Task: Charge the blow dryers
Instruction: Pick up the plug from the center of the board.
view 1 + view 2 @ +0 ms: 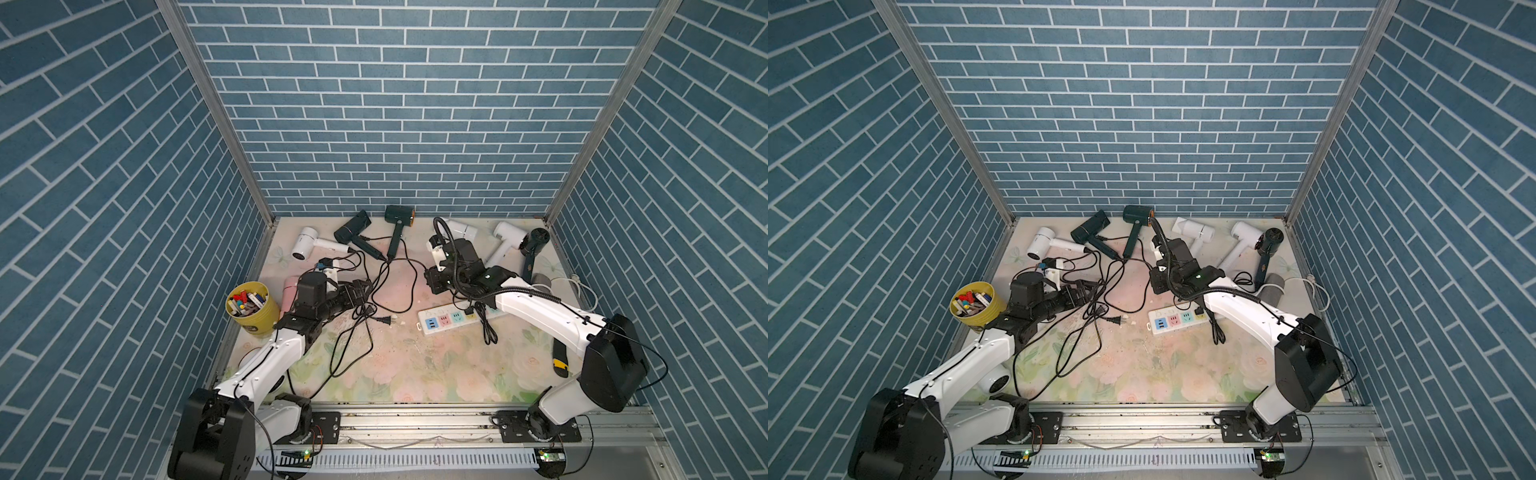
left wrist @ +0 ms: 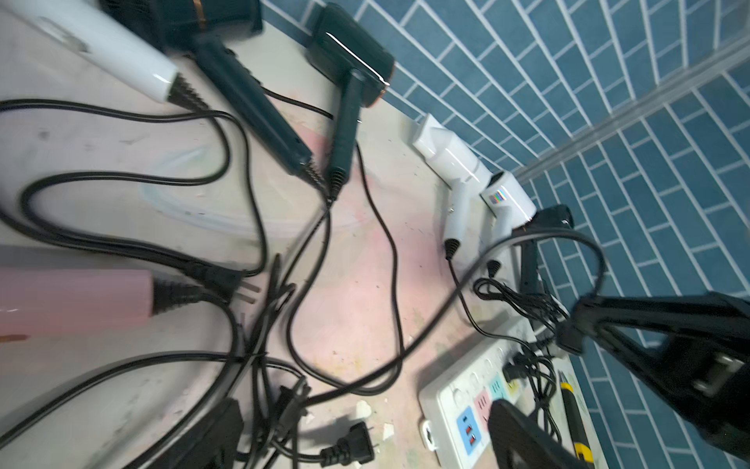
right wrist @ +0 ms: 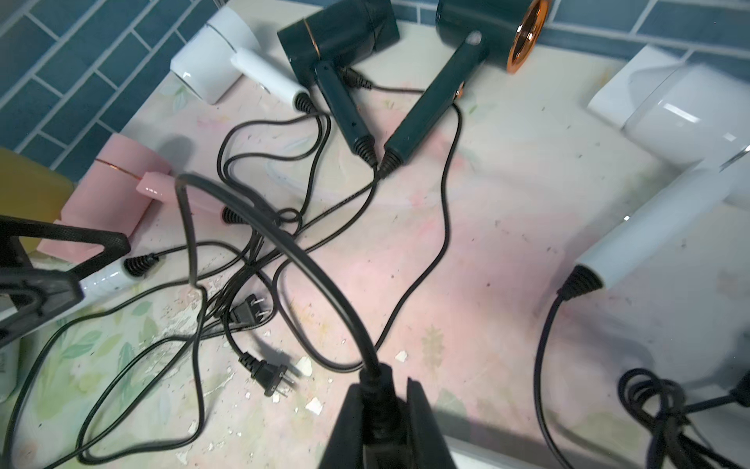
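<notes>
Right gripper [image 3: 385, 389] is clenched on a black plug [image 3: 375, 371] near the power strip [image 1: 453, 318]. Left gripper [image 1: 360, 291] is released, jaws wide over loose cords [image 2: 259, 359]. Six blow dryers [image 1: 399, 220] line the desk's [image 1: 415, 374] far edge.

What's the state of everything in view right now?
Left gripper: open.
Right gripper: shut on a plug.
Power strip: one plug in; pink and teal sockets empty.
Loose plugs: several, lying unplugged.
Blow dryers: lying down.
Yellow cup: upright, full.
</notes>
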Robot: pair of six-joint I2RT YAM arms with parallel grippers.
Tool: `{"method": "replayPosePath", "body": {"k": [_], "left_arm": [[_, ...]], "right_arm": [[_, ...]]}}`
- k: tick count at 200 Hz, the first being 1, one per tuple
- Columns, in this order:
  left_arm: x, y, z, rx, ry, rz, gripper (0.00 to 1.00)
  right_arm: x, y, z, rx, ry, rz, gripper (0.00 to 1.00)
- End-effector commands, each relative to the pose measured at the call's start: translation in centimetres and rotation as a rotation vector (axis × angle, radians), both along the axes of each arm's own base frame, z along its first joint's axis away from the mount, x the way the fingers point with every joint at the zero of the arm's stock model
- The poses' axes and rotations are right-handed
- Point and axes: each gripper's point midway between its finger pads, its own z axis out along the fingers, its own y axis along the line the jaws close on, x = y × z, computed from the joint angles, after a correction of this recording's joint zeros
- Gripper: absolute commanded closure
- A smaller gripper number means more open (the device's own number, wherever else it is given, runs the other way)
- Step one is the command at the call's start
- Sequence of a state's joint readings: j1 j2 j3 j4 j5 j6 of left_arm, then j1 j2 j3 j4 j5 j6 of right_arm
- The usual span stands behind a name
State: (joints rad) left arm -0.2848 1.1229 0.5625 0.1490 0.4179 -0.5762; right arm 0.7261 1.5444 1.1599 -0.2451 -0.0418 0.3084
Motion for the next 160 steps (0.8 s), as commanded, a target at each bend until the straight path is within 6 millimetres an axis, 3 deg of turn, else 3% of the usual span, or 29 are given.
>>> {"method": "replayPosePath", "body": {"k": [1, 43, 49, 52, 62, 105, 160], "left_arm": [[-0.4, -3.1, 3.3, -0.023, -0.111, -0.124, 0.01], [-0.7, -7.5, 4.1, -0.173, -0.007, -0.257, 0.09], [-1.0, -8.0, 3.5, -0.174, 0.026, -0.266, 0.11], [-0.8, -8.3, 4.5, -0.182, 0.013, -0.270, 0.11], [-0.7, -9.1, 4.7, -0.194, 0.028, -0.261, 0.11], [0.5, -10.7, 2.8, -0.285, 0.144, -0.191, 0.13], [1.3, -13.5, 2.3, -0.320, 0.192, -0.220, 0.40]], "right_arm": [[-0.1, 1.6, 1.0, 0.142, 0.008, 0.016, 1.00], [-2.1, 3.1, 0.0, 0.221, 0.006, 0.127, 1.00], [-2.4, 3.2, -0.2, 0.220, -0.001, 0.142, 1.00], [-2.6, 3.4, -0.3, 0.218, -0.003, 0.149, 1.00], [-3.0, 3.6, -0.5, 0.209, -0.013, 0.169, 1.00], [-4.4, 3.6, -1.2, 0.205, -0.029, 0.189, 1.00], [-5.5, 2.7, -1.7, 0.204, -0.040, 0.183, 1.00]]}}
